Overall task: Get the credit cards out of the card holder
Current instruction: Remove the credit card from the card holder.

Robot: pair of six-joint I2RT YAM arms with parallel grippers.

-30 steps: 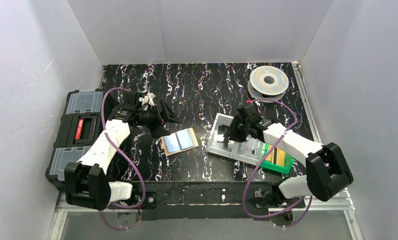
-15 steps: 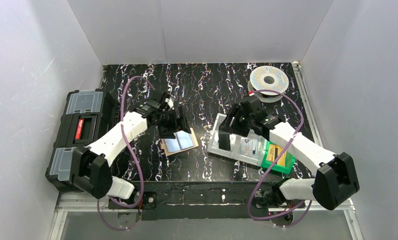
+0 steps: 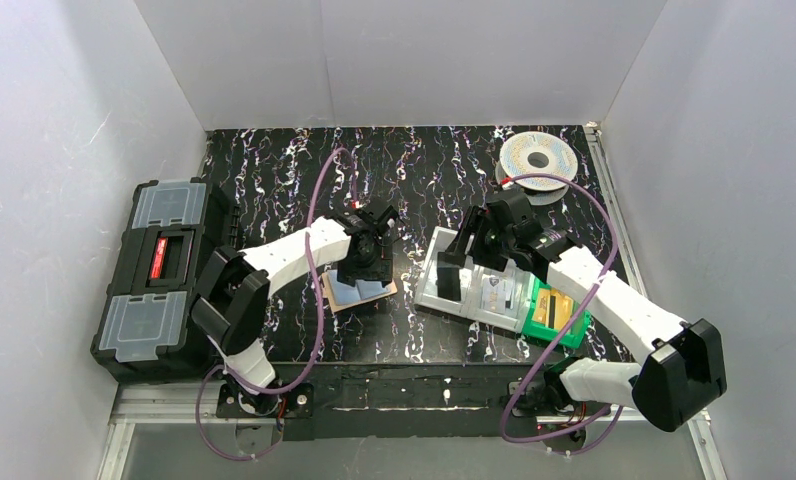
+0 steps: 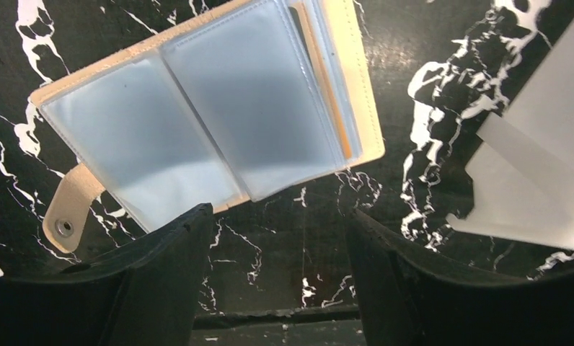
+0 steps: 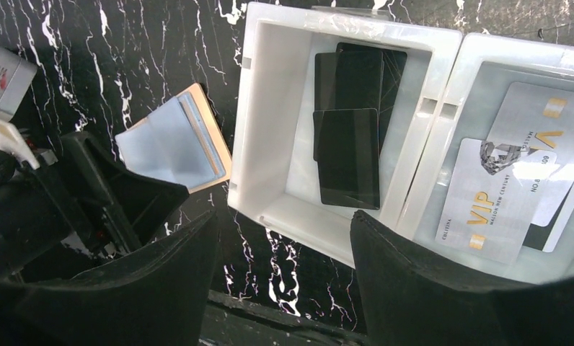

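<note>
Black white-veined table (image 3: 274,170), mid-front: white plastic compartment tray (image 5: 249,108) right of the open tan leather card holder (image 4: 210,119), silvery and black credit cards (image 4: 270,101) in the tray. Your left gripper (image 4: 280,216) and right gripper (image 5: 284,223) hang spread, empty. Pinch sleeve, not card, and the holder drags.

The card holder (image 4: 212,115) has a matt, tan, leather-like cover, a small metal snap on its strap, and smooth clear plastic sleeves that catch the light. Under it, the desk (image 4: 414,72) is smooth black marble-pattern with a slight sheen. Right of the card holder, a smooth white plastic tray (image 5: 259,108) holds glossy silvery credit cards (image 5: 500,209) and shiny black cards (image 5: 349,155).
</note>
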